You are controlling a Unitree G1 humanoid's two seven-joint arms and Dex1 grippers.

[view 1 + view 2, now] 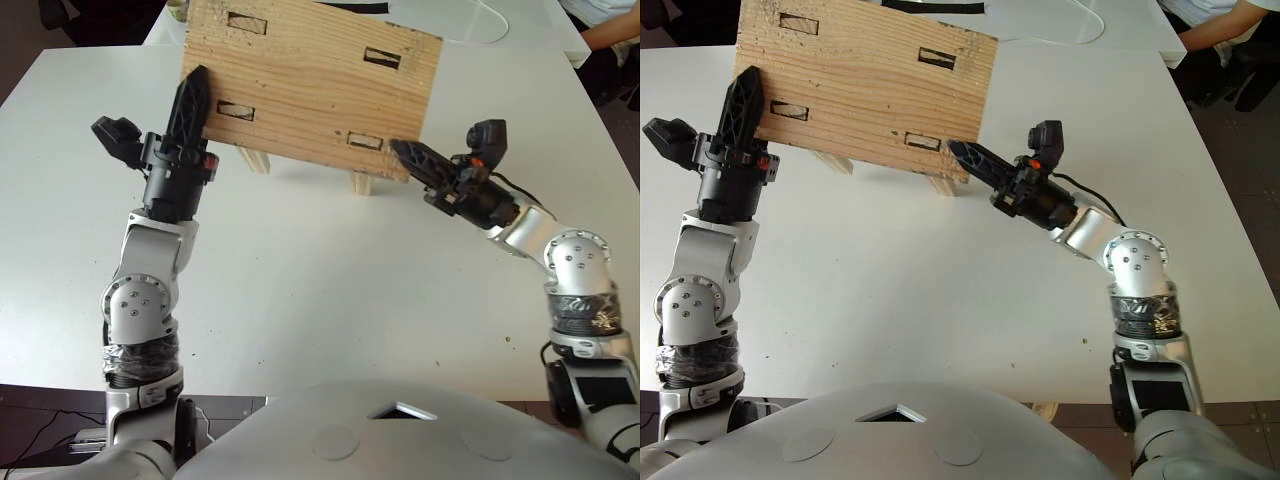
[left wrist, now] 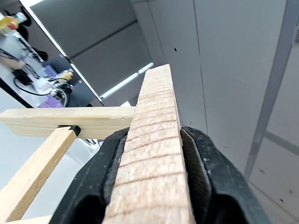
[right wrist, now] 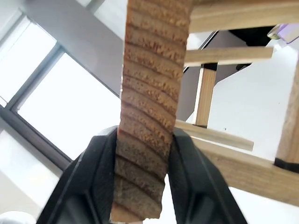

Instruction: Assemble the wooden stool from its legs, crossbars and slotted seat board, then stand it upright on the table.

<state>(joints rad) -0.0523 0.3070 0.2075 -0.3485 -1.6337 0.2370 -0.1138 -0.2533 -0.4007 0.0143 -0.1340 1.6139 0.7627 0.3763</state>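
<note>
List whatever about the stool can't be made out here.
- Head views: the seat board hides most of the legs and crossbars; the picture's top cuts off its far edge.
- Head views: slots too small to show whether legs sit fully home.
- Wrist views: the board's edge blocks how many legs are fitted.

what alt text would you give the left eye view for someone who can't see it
A slotted seat board is held tilted over a white table, the left end effector clamping its left edge and the right end effector its lower right edge. Two wooden legs stick out below it.
</note>
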